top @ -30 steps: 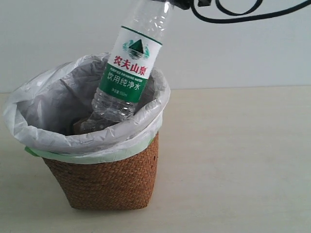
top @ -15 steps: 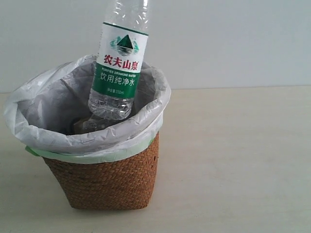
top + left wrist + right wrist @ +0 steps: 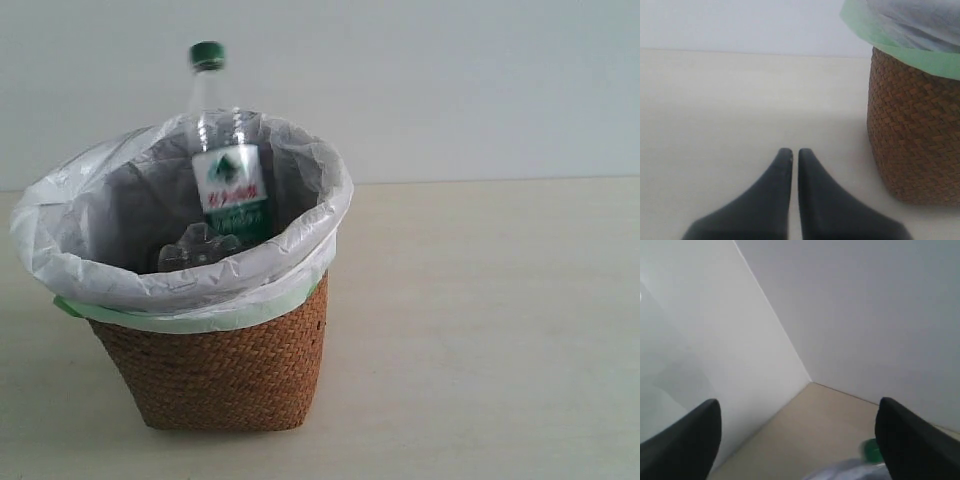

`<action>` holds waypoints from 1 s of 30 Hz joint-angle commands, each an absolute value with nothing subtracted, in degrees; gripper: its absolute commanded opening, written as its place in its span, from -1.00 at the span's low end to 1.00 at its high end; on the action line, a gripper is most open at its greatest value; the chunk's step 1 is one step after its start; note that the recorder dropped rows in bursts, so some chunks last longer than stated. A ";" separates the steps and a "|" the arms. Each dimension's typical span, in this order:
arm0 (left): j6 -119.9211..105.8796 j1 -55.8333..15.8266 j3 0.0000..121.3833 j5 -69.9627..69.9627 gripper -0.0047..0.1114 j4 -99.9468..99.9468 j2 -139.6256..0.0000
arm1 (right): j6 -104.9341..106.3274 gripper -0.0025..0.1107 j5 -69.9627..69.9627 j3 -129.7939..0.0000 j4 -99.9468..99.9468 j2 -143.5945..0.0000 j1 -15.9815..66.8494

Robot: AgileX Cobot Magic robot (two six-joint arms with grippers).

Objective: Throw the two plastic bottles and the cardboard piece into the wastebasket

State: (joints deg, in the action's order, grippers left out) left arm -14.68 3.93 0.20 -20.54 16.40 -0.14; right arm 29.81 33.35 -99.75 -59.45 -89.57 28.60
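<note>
The green-capped clear bottle (image 3: 225,170) stands upright inside the wicker wastebasket (image 3: 220,365), its green cap (image 3: 207,55) poking above the white bag rim. A second clear bottle (image 3: 195,248) lies low in the bag, only partly showing. The cardboard piece is hidden. No gripper shows in the exterior view. My left gripper (image 3: 795,152) is shut with nothing in it, low over the table beside the wastebasket (image 3: 915,130). My right gripper (image 3: 797,412) is open and empty, with the green cap (image 3: 871,450) just below it.
The beige table (image 3: 480,330) spreads wide to the right of the basket. A white wall (image 3: 450,90) stands behind, and the right wrist view shows a wall corner (image 3: 810,381).
The green-capped bottle has dropped from above the rim down into the basket. The arm and cable at the top of the view are gone.
</note>
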 commanded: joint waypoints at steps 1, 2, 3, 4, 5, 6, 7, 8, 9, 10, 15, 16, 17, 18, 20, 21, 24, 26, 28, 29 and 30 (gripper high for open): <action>-14.95 4.09 0.00 -20.58 -0.85 16.23 0.00 | 16.23 0.38 34.29 -100.08 -38.97 -87.75 28.53; -14.95 4.09 0.00 -20.58 -0.85 16.23 0.00 | 13.22 0.38 35.12 -100.08 -34.37 -87.45 28.53; -14.95 4.09 0.00 -20.58 -0.85 16.23 0.00 | 9.77 0.38 36.16 -100.08 -29.64 -87.17 28.53; -14.95 4.09 0.00 -20.58 -0.85 16.23 0.00 | 6.78 0.38 37.32 -100.08 -25.93 -87.07 28.53; -14.95 4.09 0.00 -20.58 -0.85 16.23 0.00 | 2.93 0.38 39.24 -100.08 -21.27 -86.93 28.53; -14.95 4.09 0.00 -20.58 -0.85 16.23 0.00 | -1.62 0.38 41.62 -100.08 -16.26 -86.78 28.53; -14.95 4.09 0.00 -20.58 -0.85 16.23 0.00 | -6.35 0.35 43.99 -100.08 -10.41 -86.78 28.53; -14.95 4.09 0.00 -20.58 -0.85 16.23 0.00 | -9.64 0.26 45.95 -100.08 -5.55 -86.58 28.53; -14.95 4.09 0.00 -20.58 -0.85 16.23 0.00 | -16.13 -0.19 51.47 -100.08 5.23 -86.27 28.53; -14.95 4.09 0.00 -20.58 -0.85 16.23 0.00 | -18.08 -0.53 53.96 -99.97 9.58 -85.91 28.53; -14.95 4.09 0.00 -20.58 -0.85 16.23 0.00 | -19.32 -0.96 59.63 -94.75 17.72 -76.95 28.53; -14.95 4.09 0.00 -20.58 -0.85 16.23 0.00 | -19.32 -0.96 59.40 -93.32 17.72 -75.39 28.53; -14.95 4.09 0.00 -20.58 -0.85 16.23 0.00 | -19.32 -0.96 58.74 -89.51 17.72 -71.05 28.53; -14.95 4.09 0.00 -20.58 -0.85 16.23 0.00 | -19.32 -0.96 57.89 -85.87 17.72 -67.56 28.53; -14.95 4.09 0.00 -20.58 -0.85 16.23 0.00 | -19.64 -0.96 53.34 -76.14 17.72 -59.67 28.53; -14.95 4.09 0.00 -20.58 -0.85 16.23 0.00 | -20.84 -0.96 49.30 -69.06 17.72 -54.15 28.53; -14.95 4.09 0.00 -20.58 -0.85 16.23 0.00 | -25.14 -0.96 40.98 -57.29 17.72 -45.16 28.53; -14.95 4.09 0.00 -20.58 -0.85 16.23 0.00 | -29.88 -0.96 35.35 -48.05 17.72 -37.69 28.53; -14.95 4.09 0.00 -20.58 -0.85 16.23 0.00 | -31.25 -0.96 32.53 -42.97 17.72 -33.16 28.53; -14.95 4.09 0.00 -20.58 -0.85 16.23 0.00 | -31.78 -0.96 31.51 -40.46 17.72 -31.14 28.53; -14.95 4.09 0.00 -20.58 -0.85 16.23 0.00 | -32.70 -0.96 30.98 -36.16 17.72 -27.95 28.53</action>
